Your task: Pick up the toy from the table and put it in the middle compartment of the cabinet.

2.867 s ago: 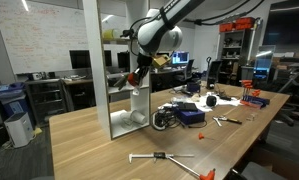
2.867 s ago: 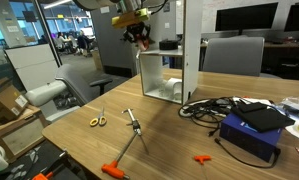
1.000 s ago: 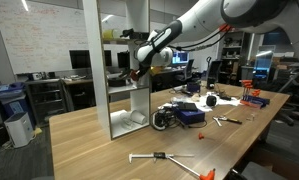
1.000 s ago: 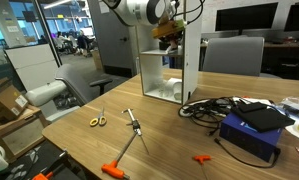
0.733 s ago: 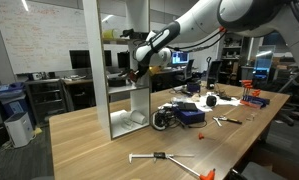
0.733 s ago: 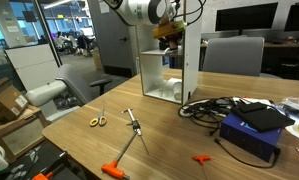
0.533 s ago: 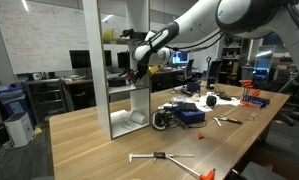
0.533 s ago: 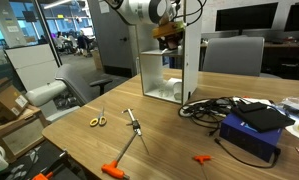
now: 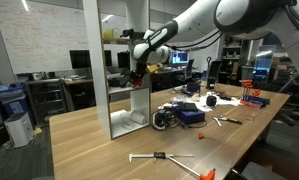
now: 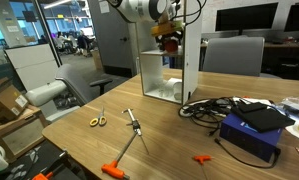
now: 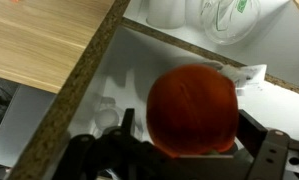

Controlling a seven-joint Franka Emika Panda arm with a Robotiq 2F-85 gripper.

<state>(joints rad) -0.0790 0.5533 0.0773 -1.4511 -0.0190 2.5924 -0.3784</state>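
The toy [image 11: 194, 110] is inside the cabinet [image 10: 155, 68], which stands on the table [image 9: 94, 148]

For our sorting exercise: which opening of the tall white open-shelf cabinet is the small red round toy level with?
The middle opening, just above the shorter lowest opening; the fingers have let go of the toy there.

On my wrist feed the red toy [image 11: 194, 110] filled the centre, between the open fingers of the dark claw [image 11: 189, 152], above a white cabinet board [image 11: 119, 85]; the wooden table [image 11: 39, 35] lay upper left.
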